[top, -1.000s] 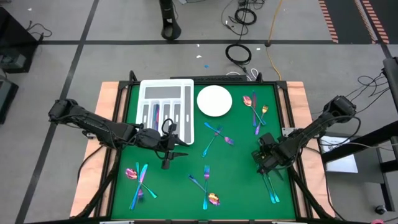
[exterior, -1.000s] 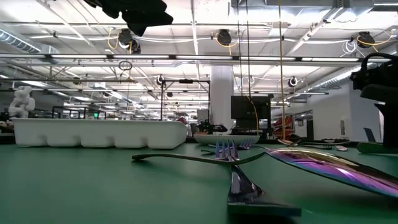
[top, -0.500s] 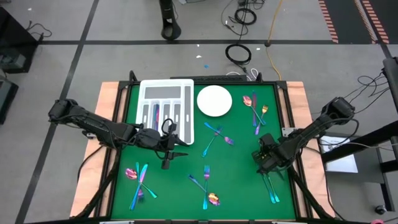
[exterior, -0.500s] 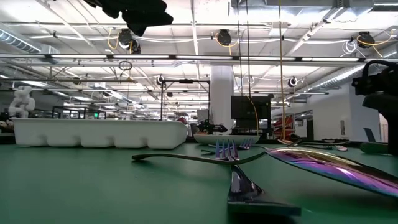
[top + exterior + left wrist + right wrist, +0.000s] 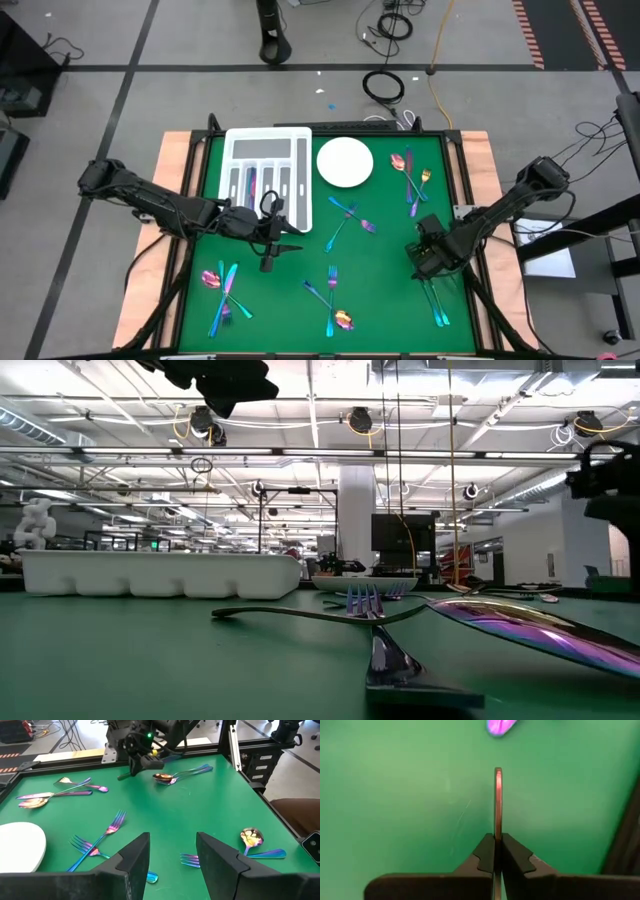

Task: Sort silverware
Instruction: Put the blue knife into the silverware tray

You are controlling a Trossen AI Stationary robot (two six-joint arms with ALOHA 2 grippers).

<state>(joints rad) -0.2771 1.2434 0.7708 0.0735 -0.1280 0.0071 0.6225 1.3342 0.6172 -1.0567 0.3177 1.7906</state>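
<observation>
A grey concrete floor with taped lines and loose cables surrounds the green felt-like surface (image 5: pixel 380 250), which sits in a black frame on pale wooden boards. In the low view a hall with ceiling lamps and beams stretches behind it.

Two dark jointed arms reach in, one from nine o'clock and one from three o'clock. The left end effector (image 5: pixel 268 262) hangs near the middle-left of the surface, just below the tray, its two dark fingers (image 5: pixel 135 857) standing apart with nothing between them. The right end effector (image 5: pixel 427 262) sits at about four o'clock; its fingers are pressed together on a thin metal piece (image 5: pixel 498 802) seen edge-on, a narrow straight strip with a rounded tip, whose kind I cannot tell.

One white divided tray (image 5: pixel 296 180), rectangular with grey slots, lies at eleven o'clock; one slot holds a slim iridescent piece (image 5: pixel 252 185). One round, smooth white plate (image 5: pixel 345 162) lies at twelve o'clock, just beside the tray.

The silverware is thin polished metal shimmering blue, purple, pink and gold, lying in five loose groups. At one o'clock lies a cluster (image 5: pixel 411 178) of about three pieces, including a spoon. Near the centre two crossed forks (image 5: pixel 346 220) lie. At six o'clock another cluster (image 5: pixel 330 298) holds a fork and a spoon. At seven o'clock a fourth group (image 5: pixel 222 295) crosses over itself. At five o'clock, just below the right end effector, long slim pieces (image 5: pixel 436 302) lie side by side.
</observation>
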